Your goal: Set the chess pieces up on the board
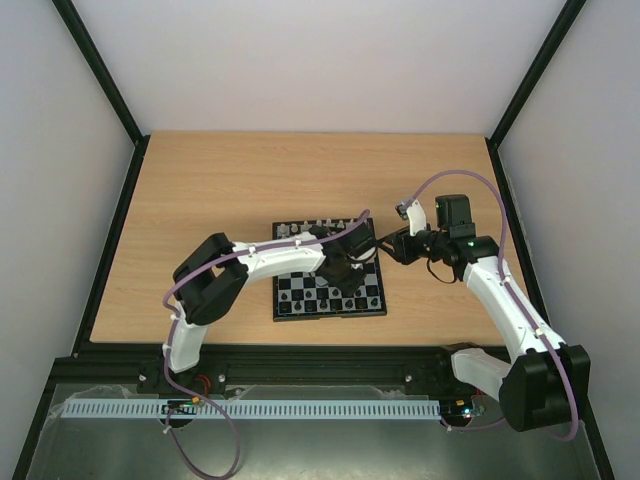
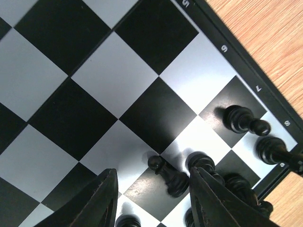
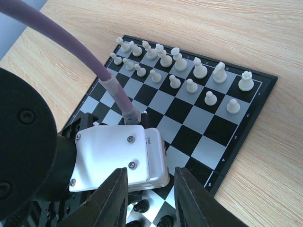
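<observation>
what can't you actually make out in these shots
- Top view: the left arm covers the board's middle, and the pieces are too small to tell by type.
- Left wrist view: the black pieces in the corner are cut off by the bottom edge and partly behind a finger.
- Right wrist view: the left arm's camera box hides the board's near half.

top: left arm [image 1: 270,262] hides board [image 1: 330,316] centre | left wrist: lower black pieces [image 2: 129,221] cut off by edge
</observation>
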You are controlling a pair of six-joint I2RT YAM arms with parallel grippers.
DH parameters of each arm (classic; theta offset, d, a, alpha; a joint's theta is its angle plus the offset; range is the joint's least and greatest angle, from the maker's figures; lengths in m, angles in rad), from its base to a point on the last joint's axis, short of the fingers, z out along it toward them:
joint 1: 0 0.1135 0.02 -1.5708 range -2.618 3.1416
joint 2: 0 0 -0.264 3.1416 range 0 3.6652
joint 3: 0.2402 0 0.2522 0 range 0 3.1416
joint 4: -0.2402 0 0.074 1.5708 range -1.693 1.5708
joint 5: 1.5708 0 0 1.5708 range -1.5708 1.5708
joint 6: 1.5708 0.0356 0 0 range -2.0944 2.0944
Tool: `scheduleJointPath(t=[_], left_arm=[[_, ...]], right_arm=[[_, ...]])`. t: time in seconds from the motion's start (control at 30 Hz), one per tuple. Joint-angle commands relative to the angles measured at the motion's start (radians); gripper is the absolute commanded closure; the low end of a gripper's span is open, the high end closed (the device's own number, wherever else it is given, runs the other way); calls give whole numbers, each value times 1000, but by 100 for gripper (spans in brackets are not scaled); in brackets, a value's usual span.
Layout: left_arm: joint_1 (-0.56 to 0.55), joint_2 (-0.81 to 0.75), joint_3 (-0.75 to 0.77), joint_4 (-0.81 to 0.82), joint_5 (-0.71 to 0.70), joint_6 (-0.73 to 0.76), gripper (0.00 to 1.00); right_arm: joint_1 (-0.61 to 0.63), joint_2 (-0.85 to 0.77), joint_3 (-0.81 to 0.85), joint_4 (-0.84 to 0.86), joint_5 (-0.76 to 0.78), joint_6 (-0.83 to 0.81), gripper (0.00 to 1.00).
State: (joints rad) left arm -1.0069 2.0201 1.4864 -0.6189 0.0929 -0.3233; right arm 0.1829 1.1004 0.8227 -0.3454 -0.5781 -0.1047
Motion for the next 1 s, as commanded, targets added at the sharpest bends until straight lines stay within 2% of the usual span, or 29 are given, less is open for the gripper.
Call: scheduleJointPath(t=[0.0, 0.33, 0.97], left_arm=[[-10, 27, 25, -59, -28, -3, 57], [-10, 28, 13, -92, -76, 3, 58], [-19, 34, -12, -77, -69, 53, 69]], right_arm=[[-5, -4, -3, -9, -17, -12, 70], [-5, -4, -2, -10, -20, -13, 70], [-5, -4, -4, -11, -21, -18, 70]])
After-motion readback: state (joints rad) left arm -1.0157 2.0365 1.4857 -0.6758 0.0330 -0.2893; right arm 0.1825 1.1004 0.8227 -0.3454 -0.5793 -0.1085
